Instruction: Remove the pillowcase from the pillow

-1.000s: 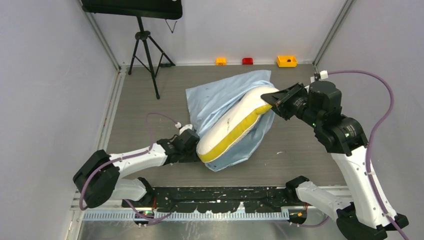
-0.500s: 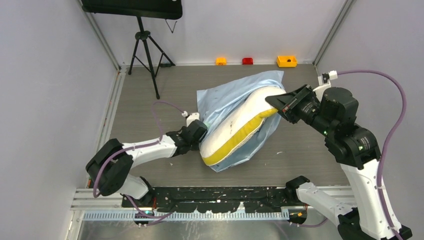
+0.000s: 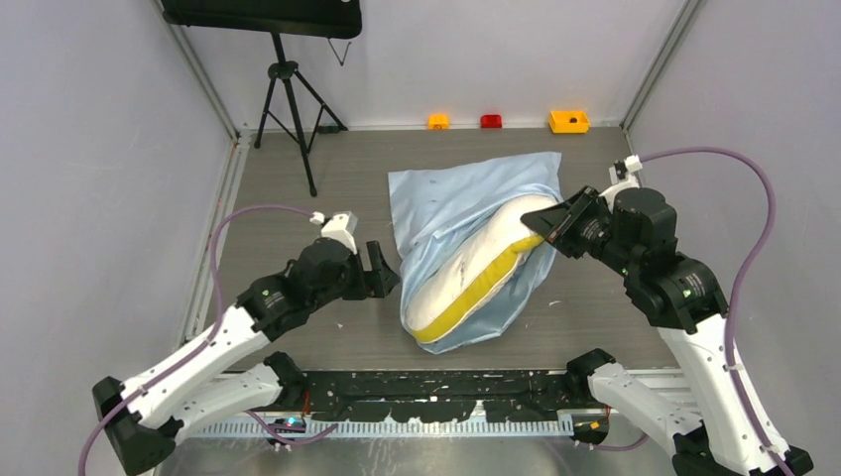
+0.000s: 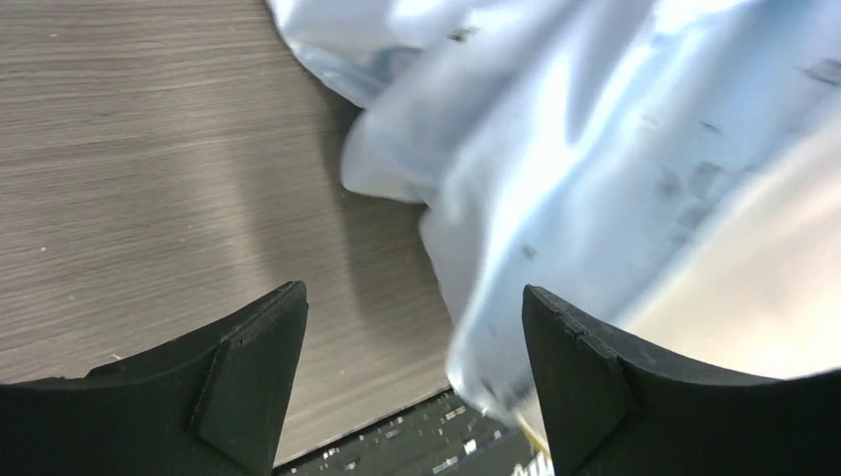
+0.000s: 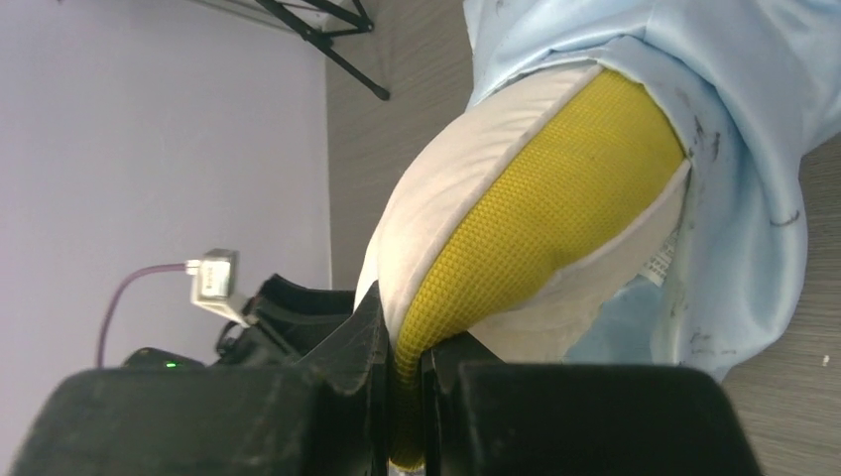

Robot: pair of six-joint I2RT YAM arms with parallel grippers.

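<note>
The white pillow with its yellow side band lies tilted in the middle of the table, half out of the light-blue pillowcase. My right gripper is shut on the pillow's far right corner; the right wrist view shows the yellow band of the pillow pinched in that gripper, with the pillowcase draped behind. My left gripper stands open just left of the pillow. In the left wrist view the gripper holds nothing, and a blurred edge of the pillowcase hangs near its right finger.
A black tripod stands at the back left. Three small blocks, orange, red and yellow, sit along the back wall. A black rail runs along the near edge. Walls close in on both sides.
My left gripper has opened, let go of the pillowcase and risen. The pillowcase has settled flatter at the far side. The right gripper keeps its hold, slightly lower.
</note>
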